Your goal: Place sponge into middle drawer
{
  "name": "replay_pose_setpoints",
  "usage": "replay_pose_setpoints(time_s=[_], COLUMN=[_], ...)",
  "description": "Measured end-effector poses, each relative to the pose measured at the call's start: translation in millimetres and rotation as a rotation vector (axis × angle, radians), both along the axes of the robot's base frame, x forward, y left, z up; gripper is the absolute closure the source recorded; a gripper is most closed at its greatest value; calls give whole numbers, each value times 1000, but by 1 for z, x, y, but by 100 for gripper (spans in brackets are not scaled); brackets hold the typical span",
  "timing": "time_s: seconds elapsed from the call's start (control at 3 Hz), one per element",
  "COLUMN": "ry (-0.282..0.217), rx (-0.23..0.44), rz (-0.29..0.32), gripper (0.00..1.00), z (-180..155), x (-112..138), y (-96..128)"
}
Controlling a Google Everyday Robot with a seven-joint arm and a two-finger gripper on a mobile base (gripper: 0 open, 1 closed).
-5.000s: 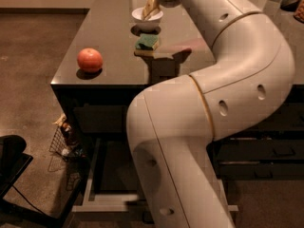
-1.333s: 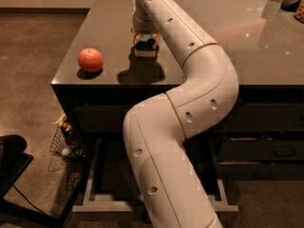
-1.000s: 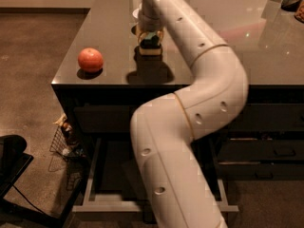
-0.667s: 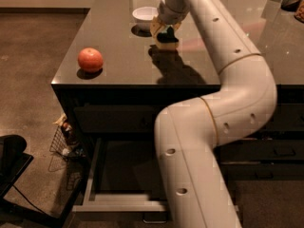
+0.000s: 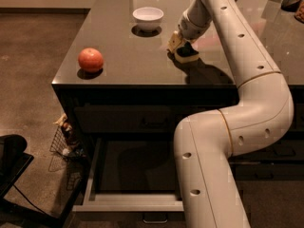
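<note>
**Status: Sponge Gripped at Countertop**

The gripper is clamped on the sponge at the countertop, to the right of the white bowl. The middle drawer stands open below, with its dark floor exposed.

Desk: dark, glossy, mirror-like top. Bowl well clear of the back edge: white, glazed, shiny. Fruit near the front-left corner: smooth skin, slight sheen. Arm: smooth off-white plastic, satin. Gripper, midway between front and back edges, clamps the sponge, which has a matt yellow foam body. Drawer: pale grey metal rim, matt dark floor.
</note>
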State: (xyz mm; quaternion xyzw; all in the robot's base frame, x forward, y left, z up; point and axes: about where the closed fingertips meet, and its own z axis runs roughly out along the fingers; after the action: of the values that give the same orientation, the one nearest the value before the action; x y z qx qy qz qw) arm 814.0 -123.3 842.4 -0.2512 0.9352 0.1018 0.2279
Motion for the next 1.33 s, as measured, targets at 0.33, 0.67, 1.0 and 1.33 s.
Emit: replay_pose_setpoints(time_s=[0.33, 0.67, 1.0, 1.33], ry=[0, 0, 0, 29], rx=[0, 0, 0, -75], rz=[0, 0, 0, 37], gripper=[100, 100, 100, 100], z=[3, 4, 4, 26], x=[0, 0, 0, -23], y=[0, 0, 0, 3])
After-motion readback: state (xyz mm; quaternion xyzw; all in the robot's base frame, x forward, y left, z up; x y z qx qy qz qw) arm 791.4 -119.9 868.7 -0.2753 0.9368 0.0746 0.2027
